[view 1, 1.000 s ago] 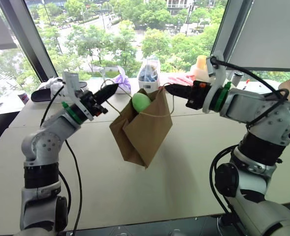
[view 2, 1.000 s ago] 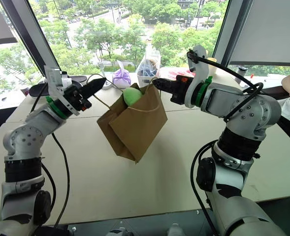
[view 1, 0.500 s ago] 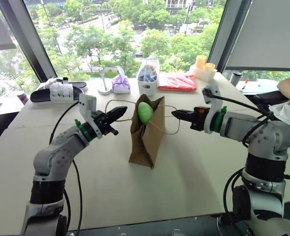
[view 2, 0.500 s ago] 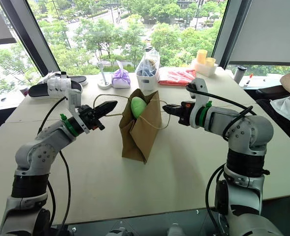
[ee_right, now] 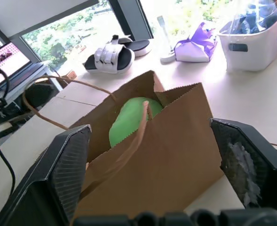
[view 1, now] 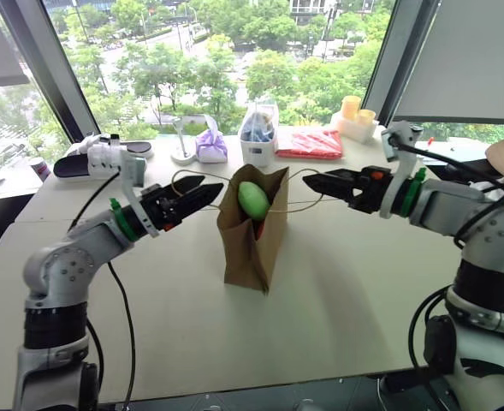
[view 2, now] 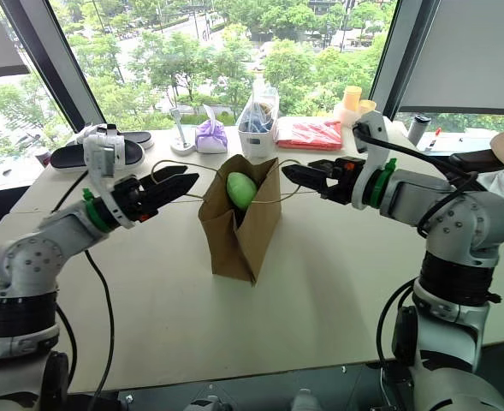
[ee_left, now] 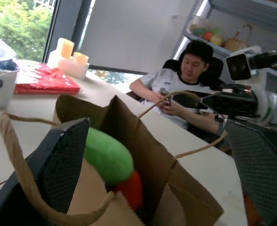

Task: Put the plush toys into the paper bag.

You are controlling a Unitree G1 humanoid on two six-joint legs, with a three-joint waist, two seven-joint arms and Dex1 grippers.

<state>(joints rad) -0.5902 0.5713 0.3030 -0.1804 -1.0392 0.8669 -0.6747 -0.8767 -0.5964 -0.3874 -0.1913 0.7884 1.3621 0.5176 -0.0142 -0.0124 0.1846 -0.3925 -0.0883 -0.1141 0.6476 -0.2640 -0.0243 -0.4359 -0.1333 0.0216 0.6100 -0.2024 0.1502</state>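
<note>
Brown paper bag [view 1: 253,229] upright on counter [view 1: 337,282].
Green plush toy [view 1: 252,199] atop orange plush toy [ee_left: 130,188] inside bag; left gripper [view 1: 202,192] and right gripper [view 1: 317,182] flank it, jaws spread, empty.

Mid-frame, the brown paper bag [view 1: 252,235] stands upright on the tabletop, green plush toy [view 1: 252,199] atop the orange plush toy [ee_left: 131,189] inside.

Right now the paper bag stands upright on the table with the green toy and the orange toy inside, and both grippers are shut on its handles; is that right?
Not quite. Both the left gripper and right gripper are open, as both wrist views show. The rest holds: the paper bag stands upright on the table, with the green toy and orange toy inside.
</note>
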